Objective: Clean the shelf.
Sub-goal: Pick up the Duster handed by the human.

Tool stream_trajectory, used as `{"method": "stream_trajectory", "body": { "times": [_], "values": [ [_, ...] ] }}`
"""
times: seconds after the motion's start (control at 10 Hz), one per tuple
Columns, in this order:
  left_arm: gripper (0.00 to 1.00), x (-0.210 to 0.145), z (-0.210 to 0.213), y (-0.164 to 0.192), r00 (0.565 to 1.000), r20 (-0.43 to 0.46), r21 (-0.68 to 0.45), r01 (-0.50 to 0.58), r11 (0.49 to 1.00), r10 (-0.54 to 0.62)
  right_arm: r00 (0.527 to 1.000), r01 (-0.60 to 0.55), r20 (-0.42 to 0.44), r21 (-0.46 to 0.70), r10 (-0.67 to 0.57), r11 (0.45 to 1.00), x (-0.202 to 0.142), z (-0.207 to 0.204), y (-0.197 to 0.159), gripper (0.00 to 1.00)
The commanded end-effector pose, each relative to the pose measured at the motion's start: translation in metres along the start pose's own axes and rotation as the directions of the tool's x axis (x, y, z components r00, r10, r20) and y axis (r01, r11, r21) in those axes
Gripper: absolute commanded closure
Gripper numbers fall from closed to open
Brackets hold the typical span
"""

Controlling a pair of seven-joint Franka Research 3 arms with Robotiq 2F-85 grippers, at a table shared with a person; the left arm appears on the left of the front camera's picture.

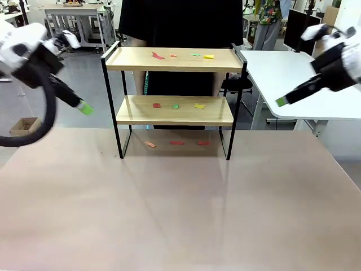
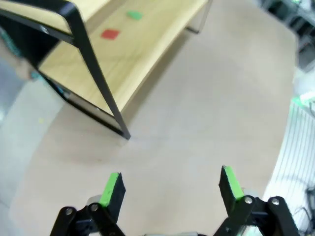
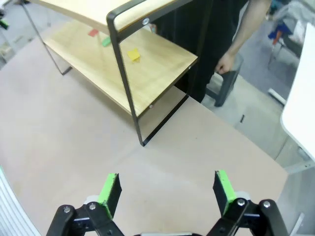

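Note:
The shelf point(image 1: 174, 60) stands at the far middle of the beige table, two wooden boards in a black frame. Small red, green and yellow scraps point(image 1: 175, 105) lie on both boards, and a few lie on the table under it. My left gripper point(image 1: 84, 108) hangs open to the left of the shelf, above the table. My right gripper point(image 1: 280, 101) hangs open to its right. In the left wrist view the lower board point(image 2: 130, 54) carries a red scrap point(image 2: 110, 34) and a green one. In the right wrist view a yellow scrap point(image 3: 133, 54) lies on the lower board.
A person in black stands behind the shelf; a hand point(image 3: 225, 62) hangs near its right end. A white desk point(image 1: 293, 79) stands at the right. A cardboard box point(image 1: 22, 125) sits on the floor at the left. The beige table point(image 1: 180, 209) stretches wide in front.

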State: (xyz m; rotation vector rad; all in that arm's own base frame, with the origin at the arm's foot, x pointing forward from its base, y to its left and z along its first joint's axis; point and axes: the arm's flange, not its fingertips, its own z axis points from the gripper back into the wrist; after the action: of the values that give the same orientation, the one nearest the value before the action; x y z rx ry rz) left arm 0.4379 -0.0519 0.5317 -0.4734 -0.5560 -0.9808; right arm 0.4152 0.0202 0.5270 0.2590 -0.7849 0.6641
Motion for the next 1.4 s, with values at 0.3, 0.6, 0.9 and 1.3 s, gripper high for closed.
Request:
{"method": "stream_trajectory", "body": {
  "times": [0.3,0.6,0.9,1.3],
  "values": [
    [0.0,-0.072,0.025,0.11,0.957,0.248,-0.223,0.206,0.953,-0.149,0.985,-0.131,0.141,0.235,0.099,0.963,-0.061,-0.023,-0.11,0.0],
    [0.0,-0.089,0.027,0.104,0.957,0.236,-0.175,0.212,0.961,-0.168,0.987,-0.111,0.133,0.204,0.085,0.973,-0.075,-0.009,-0.1,0.0],
    [0.0,-0.089,0.027,0.104,0.957,0.236,-0.175,0.212,0.961,-0.168,0.987,-0.111,0.133,0.204,0.085,0.973,-0.075,-0.009,-0.1,0.0],
    [0.0,-0.102,0.034,0.154,0.927,0.345,-0.171,0.216,0.961,-0.147,0.981,-0.103,0.186,0.22,0.062,0.97,-0.085,-0.005,-0.147,0.0]
  ]
}}
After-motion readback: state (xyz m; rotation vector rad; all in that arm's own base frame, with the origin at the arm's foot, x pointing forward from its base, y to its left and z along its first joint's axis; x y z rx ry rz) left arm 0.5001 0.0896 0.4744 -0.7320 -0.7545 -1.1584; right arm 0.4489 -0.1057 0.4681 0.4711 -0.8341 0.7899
